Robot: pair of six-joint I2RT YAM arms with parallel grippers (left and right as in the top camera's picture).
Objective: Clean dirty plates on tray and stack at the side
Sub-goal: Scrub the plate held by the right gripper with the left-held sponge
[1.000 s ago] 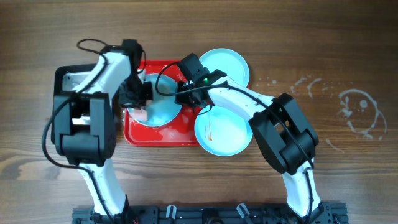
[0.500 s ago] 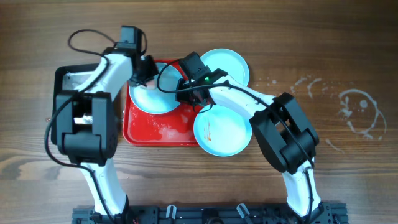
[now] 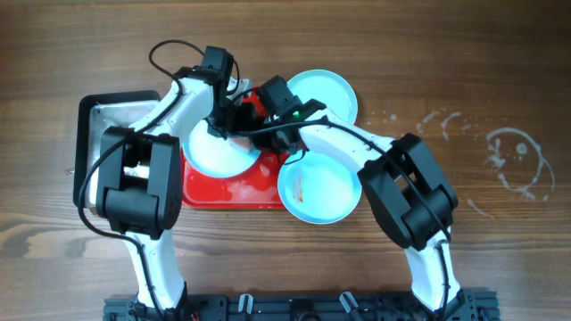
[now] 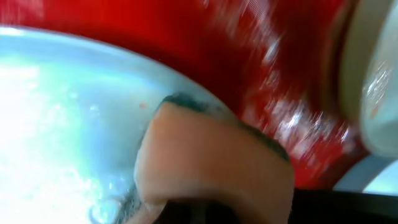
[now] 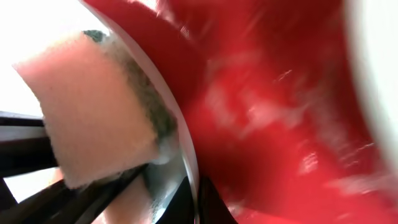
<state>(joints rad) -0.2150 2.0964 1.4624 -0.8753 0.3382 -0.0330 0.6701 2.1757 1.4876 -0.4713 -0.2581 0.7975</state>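
Note:
A light-cyan plate (image 3: 214, 150) lies tilted over the red tray (image 3: 234, 192). My right gripper (image 3: 266, 135) is shut on its right rim; in the right wrist view the rim (image 5: 186, 155) runs between the jaws of that gripper (image 5: 198, 200). My left gripper (image 3: 229, 116) is shut on a peach sponge (image 4: 211, 165) with a dark scouring face, pressed on the wet plate (image 4: 62, 124) near its far right edge. The sponge (image 5: 93, 118) also shows in the right wrist view. A second plate (image 3: 328, 94) sits by the tray's back right corner. A third plate (image 3: 321, 189), with an orange smear, overlaps the tray's right edge.
A black-rimmed metal tray (image 3: 107, 116) stands left of the red tray, partly under my left arm. Foam and water streak the red tray's floor (image 5: 280, 124). Dried white marks show on the wooden table at the right (image 3: 513, 156).
My left gripper has swept the sponge from the plate's left side round its back to the far right edge. The right gripper has kept its hold on the rim.

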